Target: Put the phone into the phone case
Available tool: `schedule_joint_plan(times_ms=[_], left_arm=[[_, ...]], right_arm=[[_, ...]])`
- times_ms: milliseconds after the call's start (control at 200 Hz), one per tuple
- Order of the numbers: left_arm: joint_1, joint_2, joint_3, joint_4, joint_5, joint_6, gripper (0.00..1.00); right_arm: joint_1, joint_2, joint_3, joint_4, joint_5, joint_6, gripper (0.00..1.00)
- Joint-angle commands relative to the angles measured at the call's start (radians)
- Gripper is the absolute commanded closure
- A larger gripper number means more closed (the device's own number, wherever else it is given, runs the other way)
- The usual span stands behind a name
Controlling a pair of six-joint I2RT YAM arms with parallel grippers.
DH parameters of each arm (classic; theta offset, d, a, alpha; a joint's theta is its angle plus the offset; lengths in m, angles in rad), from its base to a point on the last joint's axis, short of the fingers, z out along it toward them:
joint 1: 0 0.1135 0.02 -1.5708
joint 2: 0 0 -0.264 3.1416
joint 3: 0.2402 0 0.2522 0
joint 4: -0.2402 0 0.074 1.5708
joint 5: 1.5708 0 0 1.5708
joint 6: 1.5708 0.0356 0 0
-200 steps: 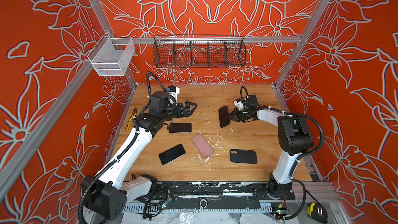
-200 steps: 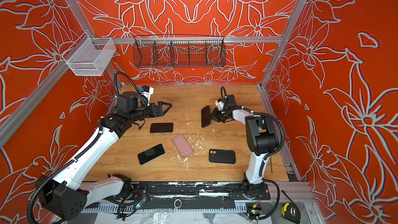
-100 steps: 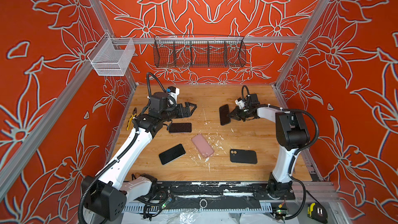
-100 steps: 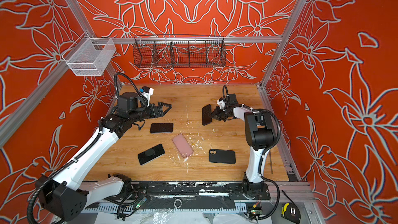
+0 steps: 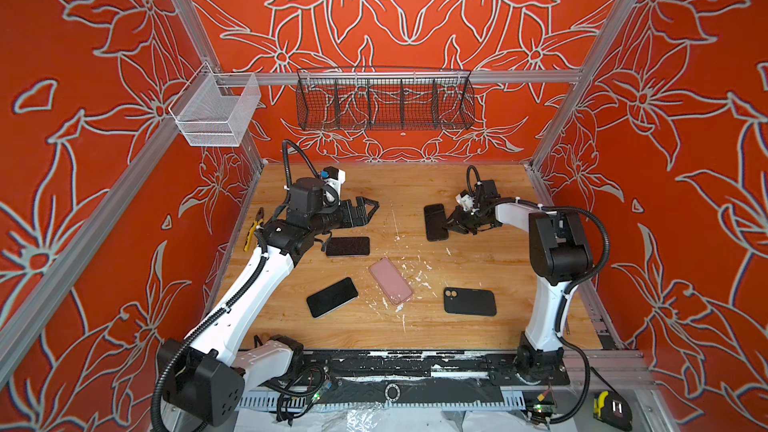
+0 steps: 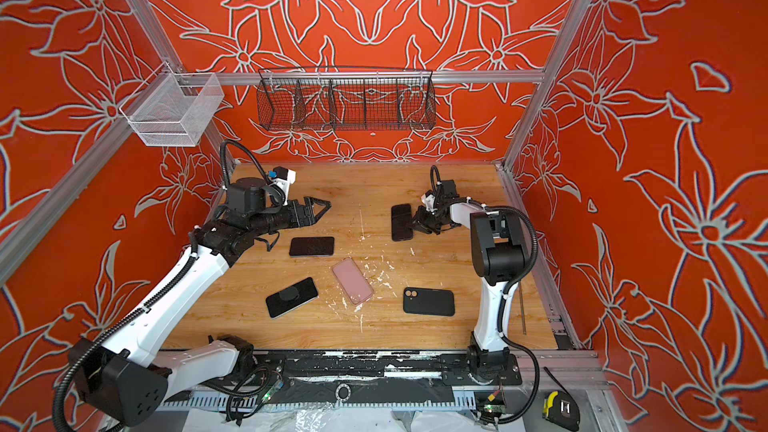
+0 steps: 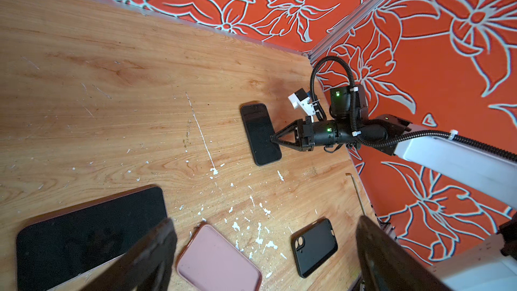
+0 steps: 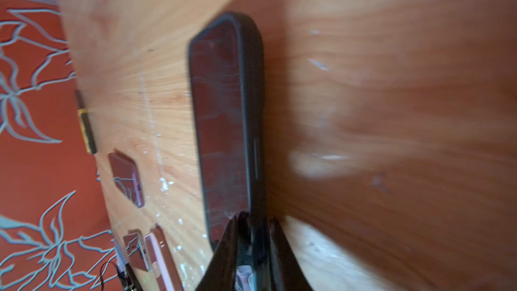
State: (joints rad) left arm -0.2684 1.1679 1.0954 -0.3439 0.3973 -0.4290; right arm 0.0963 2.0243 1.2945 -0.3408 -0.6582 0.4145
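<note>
1. While the right gripper (image 5: pixel 448 227) lies low, right of centre in both top views, its fingers (image 8: pixel 223 250) stand a little apart, one on each side of the long edge of the phone (image 5: pixel 435 222).
2. We cannot tell whether they press on this edge, because the right wrist view is blurred.
3. We see the phone lying on the table (image 5: pixel 415 184), screen up, with a dark rim around the screen.
4. We see the left gripper (image 5: pixel 372 213) left of centre, above the table; its fingers (image 7: pixel 156 247) are spread wide and hold nothing.
5. Just below it lies a second phone (image 5: pixel 348 246), and further to the lower left a third phone (image 5: pixel 332 303).
6. We find the pink case (image 5: pixel 390 281) in the middle and the black case (image 5: pixel 469 302) at the lower right, with its camera holes showing. Both are apart from every phone.
</note>
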Motion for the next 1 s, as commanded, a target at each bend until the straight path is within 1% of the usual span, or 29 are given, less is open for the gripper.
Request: schedule_joint_plan(times_ms=[0, 70, 135, 230, 345, 500, 555, 580, 646, 786, 916, 996], left_arm=[[0.008, -0.003, 0.011, -0.024, -0.016, -0.005, 0.03], [0.008, -0.01, 0.013, -0.038, -0.022, -0.008, 0.03], [0.008, -0.019, 0.015, -0.057, -0.035, -0.015, 0.03], [0.008, -0.042, 0.01, -0.096, -0.067, -0.037, 0.03], [0.008, -0.076, -0.024, -0.144, -0.113, -0.08, 0.03], [0.014, -0.149, -0.109, -0.183, -0.135, -0.118, 0.03], [0.015, -0.172, -0.14, -0.193, -0.134, -0.128, 0.03], [0.016, -0.214, -0.155, -0.196, -0.127, -0.132, 0.03], [0.017, -0.251, -0.181, -0.206, -0.086, -0.133, 0.03], [0.017, -0.303, -0.231, -0.249, -0.009, -0.095, 0.03], [0.017, -0.331, -0.291, -0.26, 0.025, -0.1, 0.03], [0.017, -0.332, -0.314, -0.27, 0.04, -0.105, 0.03]], right_arm=[[-0.006, 0.005, 0.025, -0.061, 0.075, -0.037, 0.76], [-0.006, -0.006, 0.024, -0.066, 0.09, -0.042, 0.73], [-0.006, -0.022, 0.021, -0.068, 0.104, -0.045, 0.67], [-0.005, -0.076, 0.001, -0.074, 0.145, -0.045, 0.61], [-0.003, -0.196, -0.051, -0.067, 0.191, -0.046, 0.56], [0.019, -0.39, -0.138, -0.1, 0.24, -0.071, 0.55], [0.044, -0.465, -0.172, -0.126, 0.27, -0.085, 0.55], [0.058, -0.496, -0.186, -0.141, 0.289, -0.09, 0.55], [0.102, -0.577, -0.22, -0.187, 0.338, -0.108, 0.55], [0.238, -0.709, -0.256, -0.323, 0.469, -0.137, 0.54], [0.327, -0.804, -0.272, -0.434, 0.58, -0.104, 0.54], [0.366, -0.856, -0.292, -0.471, 0.607, -0.057, 0.54]])
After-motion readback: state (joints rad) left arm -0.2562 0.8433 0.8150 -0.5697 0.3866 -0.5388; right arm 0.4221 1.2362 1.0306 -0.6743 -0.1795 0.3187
